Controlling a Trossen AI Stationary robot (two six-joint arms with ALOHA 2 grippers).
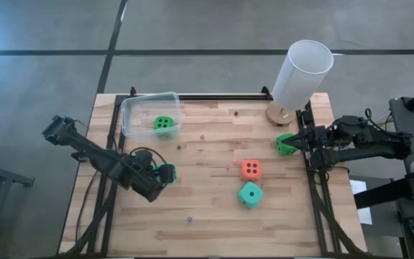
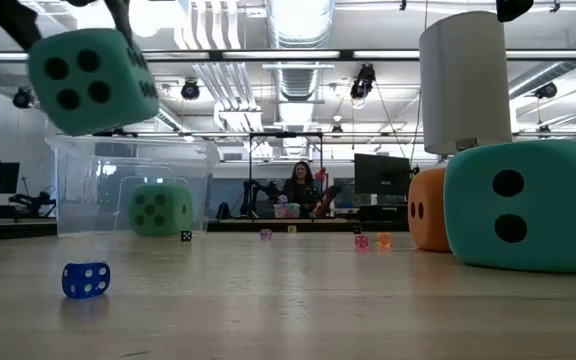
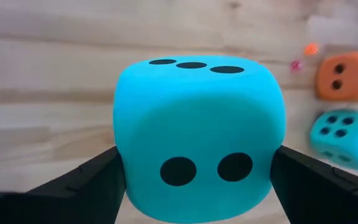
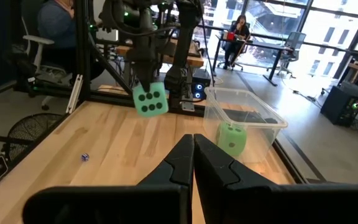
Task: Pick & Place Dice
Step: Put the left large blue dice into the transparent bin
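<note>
Teal foam fills the left claw [image 1: 165, 174]: its fingers [image 3: 82, 180] pinch a teal die [image 3: 199, 134] by two opposite sides and hold it clear above the left part of the worktop [image 1: 214, 216], as the low view shows. In the left wrist view this die shows a face of two pips and one of three.

Just beyond it, at the far left corner, a clear tub [image 1: 131, 119] stands with a green die [image 1: 164, 124] inside.

A tiny blue die [image 2: 86, 279] lies on the wood near the front, and a few other tiny dice are scattered farther back.

Right of centre an orange die [image 1: 250, 169] and a second teal die [image 1: 250, 193] lie just beside each other on the worktop, the teal one nearer.

At the far right a tall white cylinder [image 1: 302, 72] stands on a round wooden base.

Near that base, by the right edge, another green die [image 1: 285, 144] lies well below the right claw [image 1: 296, 142], whose fingers [image 4: 194, 158] are pressed together on nothing.

A person [image 4: 236, 32] sits at a desk in the room behind.
</note>
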